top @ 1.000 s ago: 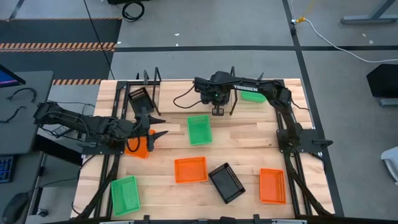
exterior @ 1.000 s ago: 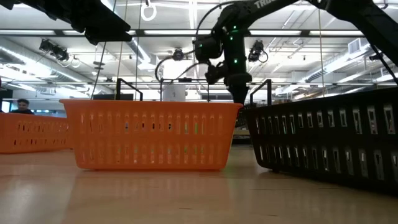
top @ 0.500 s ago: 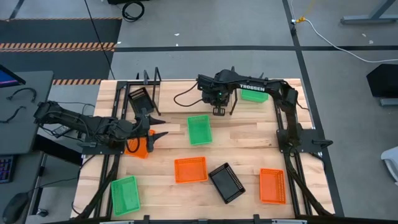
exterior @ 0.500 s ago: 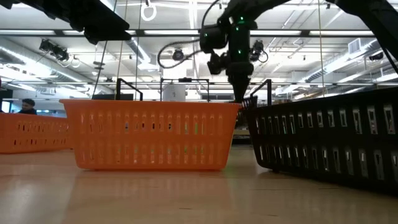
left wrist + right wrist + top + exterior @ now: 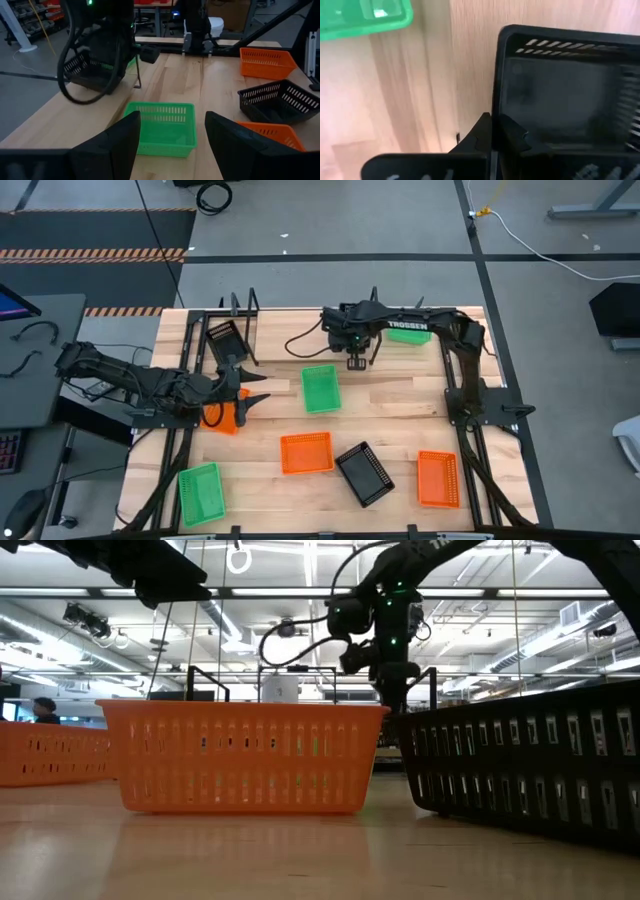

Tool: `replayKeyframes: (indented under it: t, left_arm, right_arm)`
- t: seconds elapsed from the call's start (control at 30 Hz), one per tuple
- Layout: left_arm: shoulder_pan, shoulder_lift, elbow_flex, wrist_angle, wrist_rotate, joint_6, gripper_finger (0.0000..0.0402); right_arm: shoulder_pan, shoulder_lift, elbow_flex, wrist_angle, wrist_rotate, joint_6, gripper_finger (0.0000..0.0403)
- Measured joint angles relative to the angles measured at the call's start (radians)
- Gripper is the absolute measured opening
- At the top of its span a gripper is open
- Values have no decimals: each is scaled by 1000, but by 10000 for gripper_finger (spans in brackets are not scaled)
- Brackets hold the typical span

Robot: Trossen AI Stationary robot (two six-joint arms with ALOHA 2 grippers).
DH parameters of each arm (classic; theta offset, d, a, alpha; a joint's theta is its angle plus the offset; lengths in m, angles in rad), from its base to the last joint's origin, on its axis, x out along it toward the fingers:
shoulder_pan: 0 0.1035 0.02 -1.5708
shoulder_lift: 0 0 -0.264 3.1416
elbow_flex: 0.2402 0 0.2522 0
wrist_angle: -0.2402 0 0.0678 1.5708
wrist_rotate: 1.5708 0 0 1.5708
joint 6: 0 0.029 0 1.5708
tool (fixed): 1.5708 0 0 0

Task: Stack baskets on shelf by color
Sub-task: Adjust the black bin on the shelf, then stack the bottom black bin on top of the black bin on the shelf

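From above, my right gripper (image 5: 353, 358) hangs near the shelf (image 5: 245, 310), with a green basket (image 5: 321, 388) just beside it on the table. My left gripper (image 5: 258, 386) is part open on that basket's other side.

At table height, my right gripper is above the rims of the nearer baskets.

Past my left fingers (image 5: 115, 145), the green basket lies straight ahead, not touched. Beyond it a black basket (image 5: 82, 67) hangs under my right arm.

On my right wrist, the fingers (image 5: 510, 132) are pinched tight on that black basket's rim.
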Motion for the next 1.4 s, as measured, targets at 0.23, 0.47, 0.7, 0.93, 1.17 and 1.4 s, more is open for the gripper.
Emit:
replayKeyframes:
  t: [0.23,0.47,0.7,0.93,1.17,1.4]
  left_arm:
    - [2,0,0,2,0,0,231]
    - [2,0,0,10,0,0,231]
    - [2,0,0,10,-6,2,231]
    - [2,0,0,9,-11,3,231]
    - [2,0,0,9,-11,2,231]
    - [2,0,0,9,-11,2,231]
  right_arm:
    - [-2,-106,-32,22,-6,19,13]
    - [-1,-163,-153,162,-61,10,12]
    - [-1,-165,-208,200,-53,0,12]
    - [-1,-165,-208,204,-52,11,26]
    - [-1,-165,-208,205,-52,-4,58]
    - [0,-165,-208,227,-26,-31,58]
